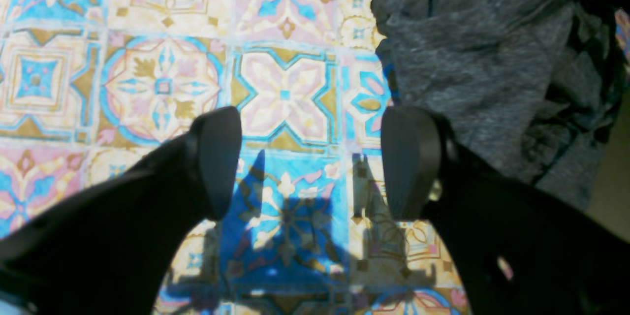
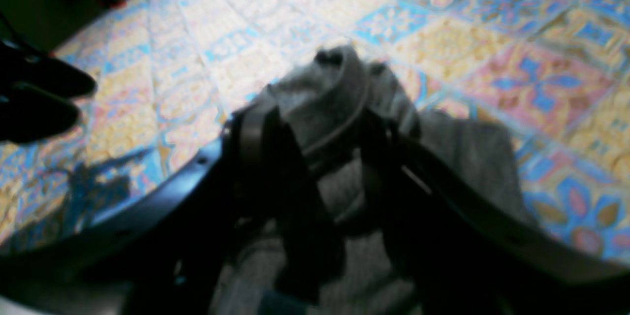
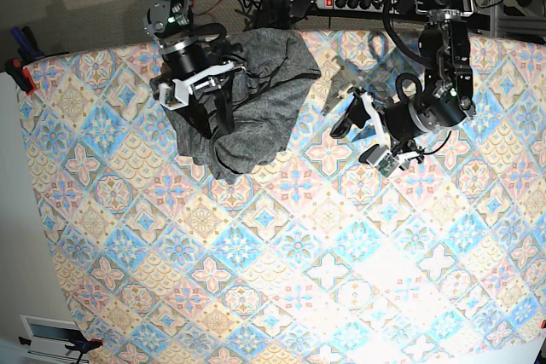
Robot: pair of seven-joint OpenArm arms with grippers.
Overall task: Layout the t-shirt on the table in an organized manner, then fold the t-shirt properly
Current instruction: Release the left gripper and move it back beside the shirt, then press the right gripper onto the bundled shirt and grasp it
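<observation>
So the t-shirt (image 3: 256, 100) is bunched in a heap near the far edge of the bench (image 3: 256, 279), over on the right arm's side, nowhere near laid out yet. The right gripper (image 2: 315, 157) is the one that's over it: its fingers (image 2: 256, 138) sit above a thick wad of grey knit, not closed on it yet but open at a middling width, and in the right wrist view the cloth pokes up between them with a hem or seam line curling across the top.

The left gripper (image 1: 310, 162) has its fingers (image 1: 216, 157) spread wide with nothing between them, just patterned cloth underneath. What matters for the next move, I reckon, is where the shirt sits from that empty pair: in the left wrist view the grey fabric comes right up against one finger, at the heap's edge, but nothing lies in the gap. From the base view there's bare bench between that gripper and the heap, which runs roughly from the far edge toward the near side.

My guess is the left arm needs to shift sideways toward the heap to catch an edge, then the two can pull apart and spread it
</observation>
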